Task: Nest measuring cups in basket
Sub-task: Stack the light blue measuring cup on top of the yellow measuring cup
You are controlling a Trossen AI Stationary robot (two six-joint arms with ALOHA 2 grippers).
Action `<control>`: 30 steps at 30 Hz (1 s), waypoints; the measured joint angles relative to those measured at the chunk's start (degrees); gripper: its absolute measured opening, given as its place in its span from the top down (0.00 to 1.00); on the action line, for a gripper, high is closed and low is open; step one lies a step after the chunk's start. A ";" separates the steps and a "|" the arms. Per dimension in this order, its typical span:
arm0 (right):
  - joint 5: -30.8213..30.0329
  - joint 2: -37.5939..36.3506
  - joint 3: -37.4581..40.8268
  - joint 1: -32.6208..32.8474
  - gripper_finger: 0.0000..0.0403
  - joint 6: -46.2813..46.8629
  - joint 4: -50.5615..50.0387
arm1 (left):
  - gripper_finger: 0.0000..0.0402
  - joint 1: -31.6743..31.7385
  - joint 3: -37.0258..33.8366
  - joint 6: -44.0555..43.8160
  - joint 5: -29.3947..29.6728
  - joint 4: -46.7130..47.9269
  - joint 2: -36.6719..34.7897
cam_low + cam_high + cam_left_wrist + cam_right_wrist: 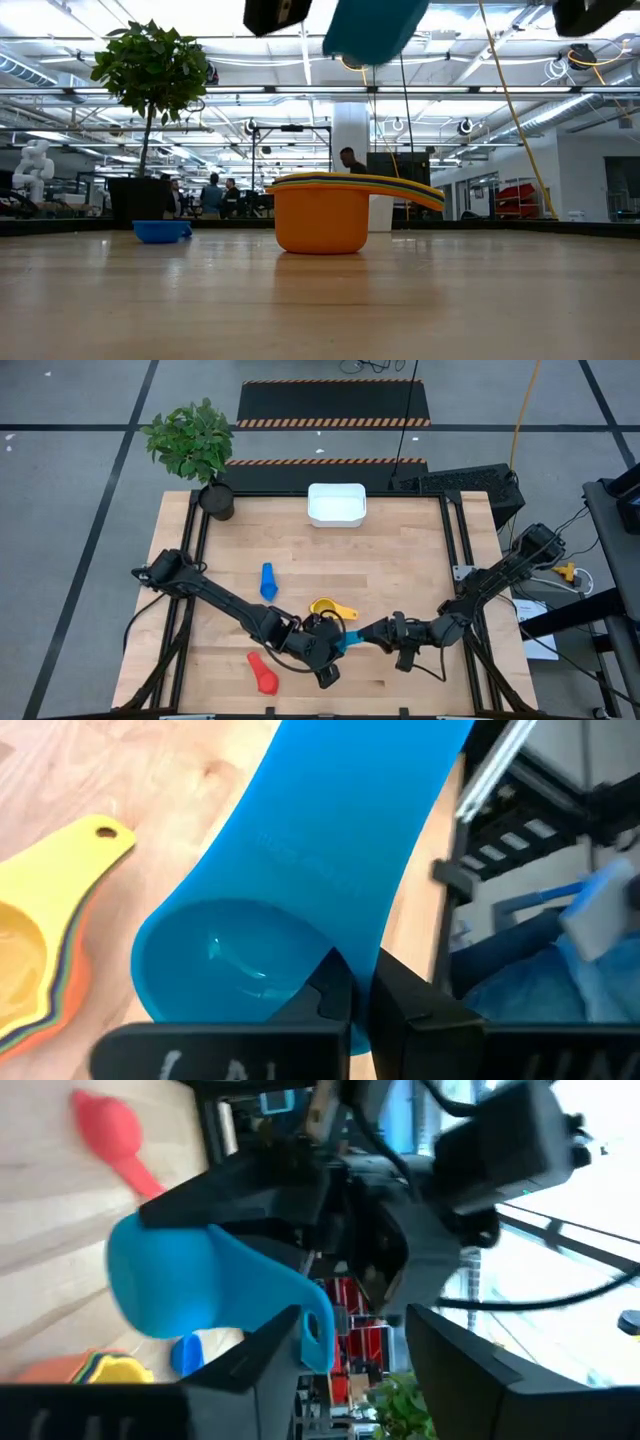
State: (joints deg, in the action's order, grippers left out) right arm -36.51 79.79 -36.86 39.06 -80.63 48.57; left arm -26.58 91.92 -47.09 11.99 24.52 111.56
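Your left hand (335,652) is clenched on the rim of a smooth light blue plastic cup (290,890), held off the bench (400,560) near its front edge. Your right hand (372,633) faces it with fingers spread either side of the cup's handle, seemingly not yet touching it. Just behind sits a nested stack (330,210): an orange bowl with thin yellow and green rims layered inside, handles stacked together. A blue cup (267,581) lies to the left, and a red one (262,672) near the front edge. The white rounded basket (336,504) stands at the far edge, well apart, with open wood between. A potted plant (195,445) occupies the far left corner.
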 joint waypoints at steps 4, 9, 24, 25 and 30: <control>0.99 0.07 0.05 -0.77 0.64 0.56 -2.76 | 0.94 0.30 0.00 0.07 -1.39 -1.02 1.58; 1.00 0.07 0.04 -0.84 0.75 0.54 -4.78 | 0.98 0.47 -0.02 0.46 -2.67 -0.74 2.39; 1.00 0.02 -0.02 -0.73 0.92 3.27 -8.49 | 0.97 0.52 -0.02 0.87 -3.67 0.24 2.39; 0.95 0.02 -0.02 -0.73 0.92 3.27 -8.71 | 0.96 0.50 -0.02 0.85 -3.88 0.30 2.39; 0.70 -0.04 -0.04 -0.73 0.93 3.49 -9.75 | 0.94 0.30 -0.02 0.84 -4.65 0.93 1.74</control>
State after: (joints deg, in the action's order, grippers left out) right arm -35.81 79.75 -36.91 38.33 -77.14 38.83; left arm -26.28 91.90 -46.25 7.35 25.45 113.30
